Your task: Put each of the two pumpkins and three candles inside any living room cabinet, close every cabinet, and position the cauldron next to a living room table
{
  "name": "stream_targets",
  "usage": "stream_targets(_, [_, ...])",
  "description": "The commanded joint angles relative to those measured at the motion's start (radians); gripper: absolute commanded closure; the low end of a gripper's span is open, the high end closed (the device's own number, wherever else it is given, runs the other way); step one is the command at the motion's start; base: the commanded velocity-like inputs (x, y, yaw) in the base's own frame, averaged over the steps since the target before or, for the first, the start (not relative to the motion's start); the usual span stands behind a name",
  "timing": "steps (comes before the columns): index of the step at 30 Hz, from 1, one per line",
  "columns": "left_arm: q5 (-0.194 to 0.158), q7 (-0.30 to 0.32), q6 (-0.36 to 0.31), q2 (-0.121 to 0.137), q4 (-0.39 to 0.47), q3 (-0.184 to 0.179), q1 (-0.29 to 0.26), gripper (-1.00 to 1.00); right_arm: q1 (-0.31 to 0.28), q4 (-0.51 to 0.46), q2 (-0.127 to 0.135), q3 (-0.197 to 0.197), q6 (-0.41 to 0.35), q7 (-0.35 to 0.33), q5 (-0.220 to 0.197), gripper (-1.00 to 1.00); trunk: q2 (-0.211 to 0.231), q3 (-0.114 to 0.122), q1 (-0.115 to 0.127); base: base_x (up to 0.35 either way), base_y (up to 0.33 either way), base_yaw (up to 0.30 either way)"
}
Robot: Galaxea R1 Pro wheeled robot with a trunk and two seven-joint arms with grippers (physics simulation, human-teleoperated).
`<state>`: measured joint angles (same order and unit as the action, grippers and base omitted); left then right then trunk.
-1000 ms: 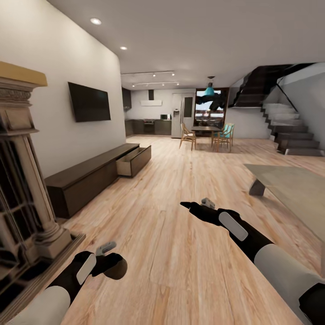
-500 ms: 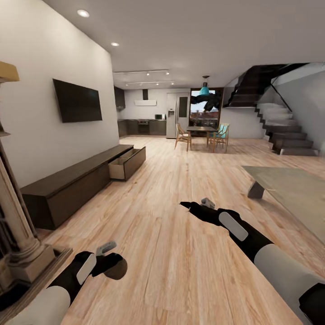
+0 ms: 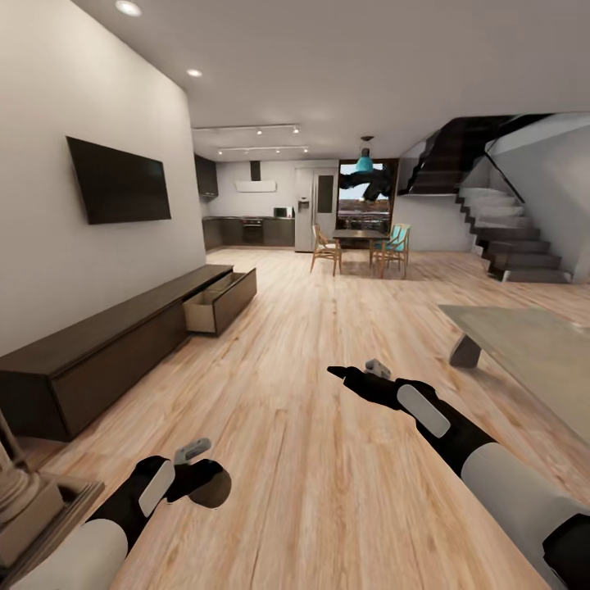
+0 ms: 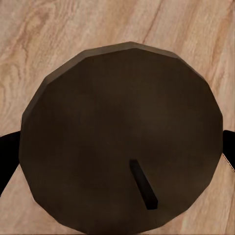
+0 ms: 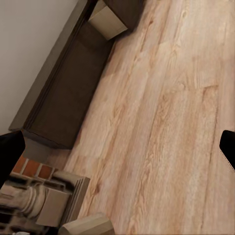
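Ahead on the left, in the head view, the cabinet point(image 3: 106, 352) runs its long axis along the wall, away from us. Its far drawer point(image 3: 215, 301) stands pulled out, with pale inner walls. The left gripper point(image 3: 205, 483) hangs low over the wooden floor point(image 3: 311, 492), and the jaws are closed on a round brown candle point(image 3: 216, 490). The drawer lies forward and left of these jaws, well apart, so we judge the left arm is the nearer one. The right gripper point(image 3: 338, 374) points forward. The glossy grey table point(image 3: 533, 344) is on the right.

From the left wrist view, the candle point(image 4: 122, 142) is a flat faceted disc with a short dark wick, between black fingers point(image 4: 7, 156).

From the right wrist view, the jaws are wide and hold nothing. The matte dark cabinet point(image 5: 73, 93) and its drawer point(image 5: 108, 20) lie beyond.
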<state>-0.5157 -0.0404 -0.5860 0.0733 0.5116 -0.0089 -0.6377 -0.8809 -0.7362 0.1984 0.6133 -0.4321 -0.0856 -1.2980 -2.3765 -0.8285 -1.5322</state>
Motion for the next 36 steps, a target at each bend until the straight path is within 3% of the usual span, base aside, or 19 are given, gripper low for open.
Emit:
stream_targets(1, [-0.009,-0.006,-0.005,0.0,0.002,-0.001,0.0,1.0,-0.001,0.0,0.001,0.003,0.0,-0.002,-0.002,-1.0,0.0,-0.001,0.0,0.337,0.0,0.0])
stream_targets(36, [-0.01,-0.006,-0.005,0.0,0.001,-0.002,0.0,1.0,-0.001,0.0,0.001,0.003,0.0,-0.002,-0.002,-1.0,0.0,-0.001,0.0,0.336,-0.009,0.0])
